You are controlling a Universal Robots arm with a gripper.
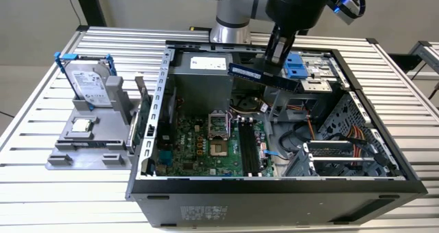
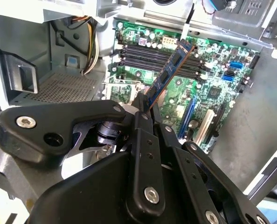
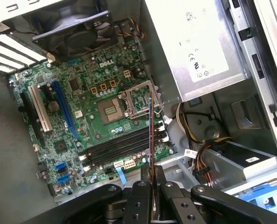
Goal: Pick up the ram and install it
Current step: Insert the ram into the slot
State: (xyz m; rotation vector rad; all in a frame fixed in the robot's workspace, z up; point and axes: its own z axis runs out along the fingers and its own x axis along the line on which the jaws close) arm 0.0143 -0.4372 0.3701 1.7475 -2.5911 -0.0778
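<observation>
Transport stage of the memory installation. In the exterior view we see the gripper (image 1: 276, 58) poised over the open computer case (image 1: 164, 89), at roughly twelve o'clock of its interior. Its jaws are drawn in to a narrow gap and pinch the flat faces of the ram (image 1: 264, 77). The stick hangs clear of every part of the case, with its long axis running from about ten o'clock to four o'clock. The memory slots (image 1: 248, 148) lie on the motherboard (image 1: 199, 140) toward six o'clock of the ram, well apart from it, and run nearly from twelve to six. In the second wrist view the ram (image 2: 171, 70) projects from the gripper (image 2: 145, 105) out over the dark slots (image 2: 143, 56). In the first wrist view we meet the ram (image 3: 150, 135) edge-on, crossing the line of the slots (image 3: 120, 147). We therefore judge the pick-up complete and the seating not yet begun. In our estimate the seating calls for turning the stick until its contact edge lies parallel to a vacant slot, centring it between the end latches, and pressing straight down. Whether those latches stand open we cannot tell. At nine o'clock of the case a grey stand (image 1: 89, 145) on the slatted table (image 1: 69, 202) carries the hard drive (image 1: 89, 84) and the processor chip (image 1: 82, 124).
</observation>
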